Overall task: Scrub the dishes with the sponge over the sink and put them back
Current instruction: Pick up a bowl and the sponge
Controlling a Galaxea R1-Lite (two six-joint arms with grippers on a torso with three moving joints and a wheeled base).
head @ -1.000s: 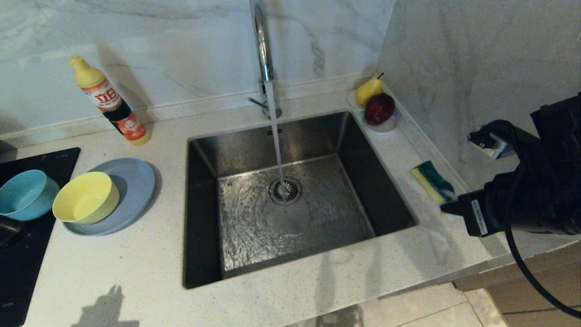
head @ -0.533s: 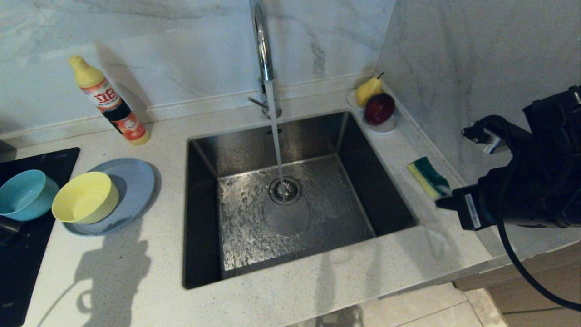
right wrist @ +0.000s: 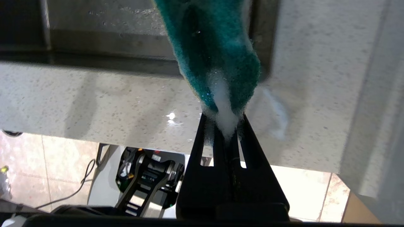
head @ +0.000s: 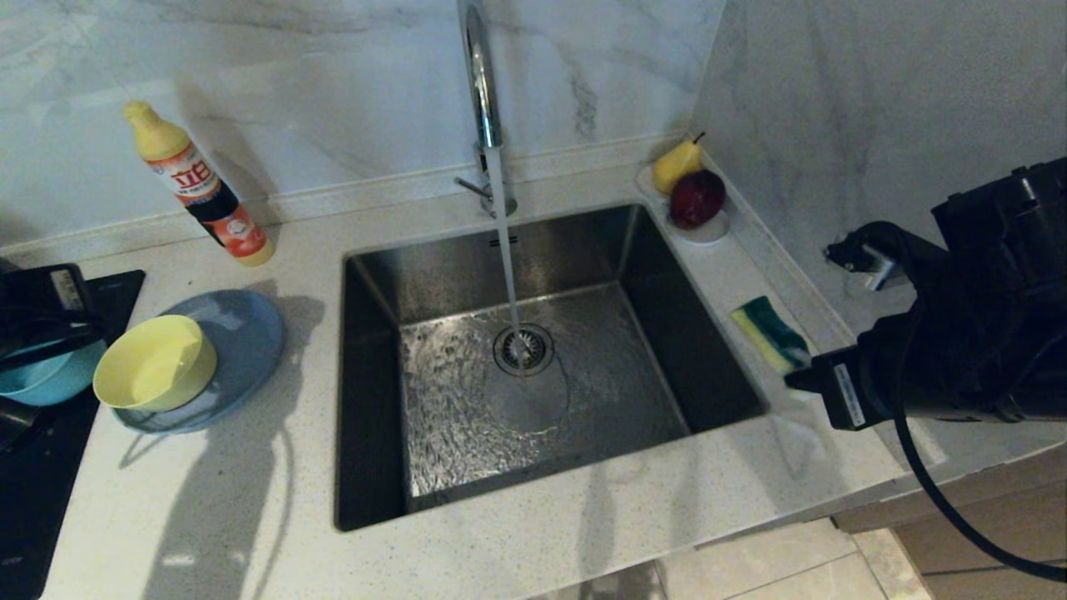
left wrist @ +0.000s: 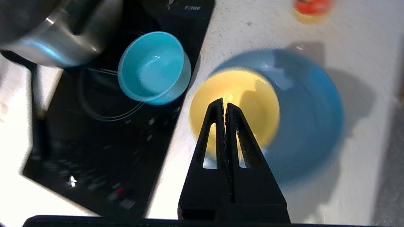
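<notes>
On the counter left of the sink (head: 379, 392), a yellow bowl (head: 154, 362) sits on the grey-blue plate (head: 246, 333). The teal bowl (head: 37, 382) stands on the black cooktop, partly hidden by my left arm (head: 42, 308). In the left wrist view my left gripper (left wrist: 224, 103) is shut and empty. It hovers above the yellow bowl (left wrist: 252, 91), with the plate (left wrist: 312, 113) and the teal bowl (left wrist: 151, 66) beside it. My right gripper (right wrist: 224, 118) is shut on one end of the green and yellow sponge (right wrist: 214, 47). It holds the sponge (head: 768, 333) over the counter just right of the sink.
Water runs from the tall chrome tap (head: 482, 92) onto the drain strainer (head: 523, 348). A dish-soap bottle (head: 200, 196) stands at the back left. A white saucer (head: 708, 232) with a pear and an apple sits in the back right corner. Marble walls close in behind and on the right.
My left arm has swung into view from the left, over the teal bowl, and its shadow has spread across the counter. My right gripper has carried the sponge a little toward the sink.
</notes>
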